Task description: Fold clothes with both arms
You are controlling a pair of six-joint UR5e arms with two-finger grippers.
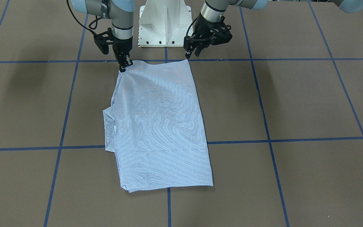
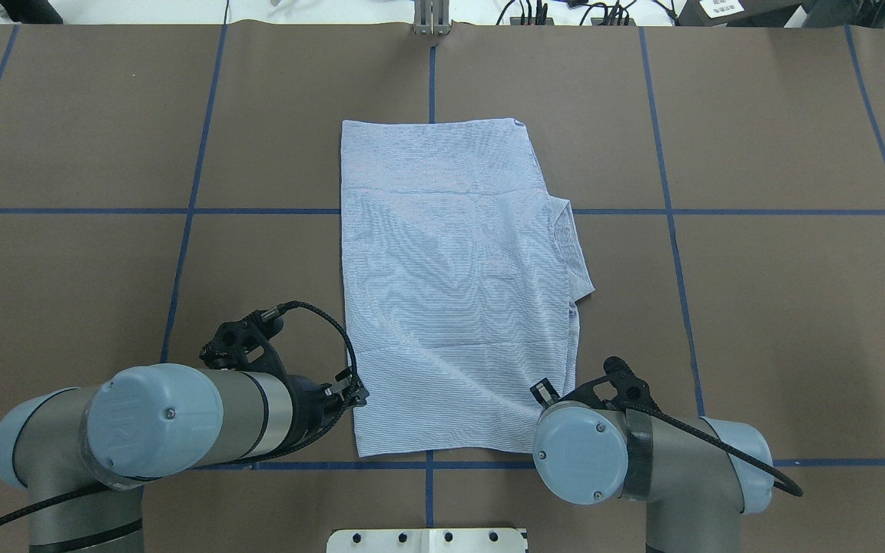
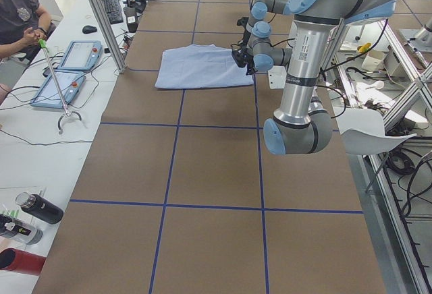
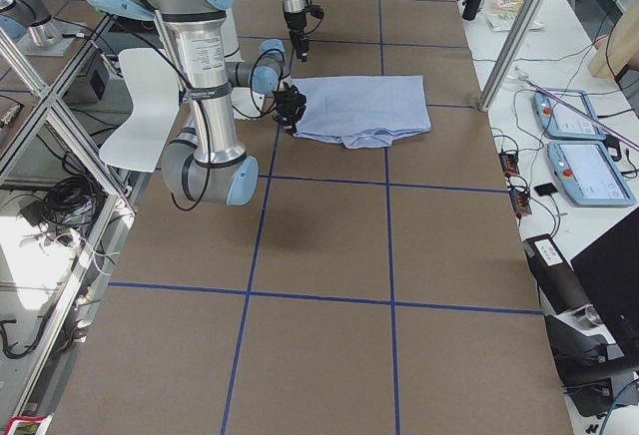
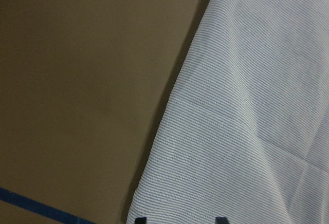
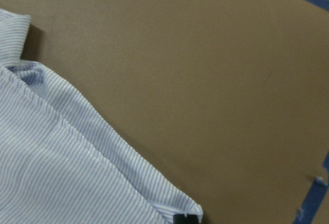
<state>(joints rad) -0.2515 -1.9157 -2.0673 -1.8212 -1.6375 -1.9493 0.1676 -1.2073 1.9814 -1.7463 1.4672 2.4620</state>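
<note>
Only right tool (image 1: 124,65) pinches shirt (image 1: 159,126) corner; left tool (image 1: 193,53) spread wide; pedestal (image 1: 164,22) between.

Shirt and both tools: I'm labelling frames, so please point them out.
shirt (image 1: 162,126), front-facing view, middle of fabric.
right tool (image 1: 124,65), front-facing view, between fingertips.
left tool (image 1: 192,53), front-facing view, between fingertips.

A robotics lab: two grey-silver jointed robot arms with light blue joint caps (image 2: 243,418) rise beside a white pedestal base (image 1: 165,22) at a broad brown tabletop (image 3: 216,172) gridded with blue tape. Bare aluminium frame posts (image 3: 101,17) border it. A white side desk (image 3: 40,172) carries grey-and-blue touchscreen control pendants (image 3: 81,56) and a black keyboard (image 3: 112,9), with a person (image 3: 17,17) seated there
</note>
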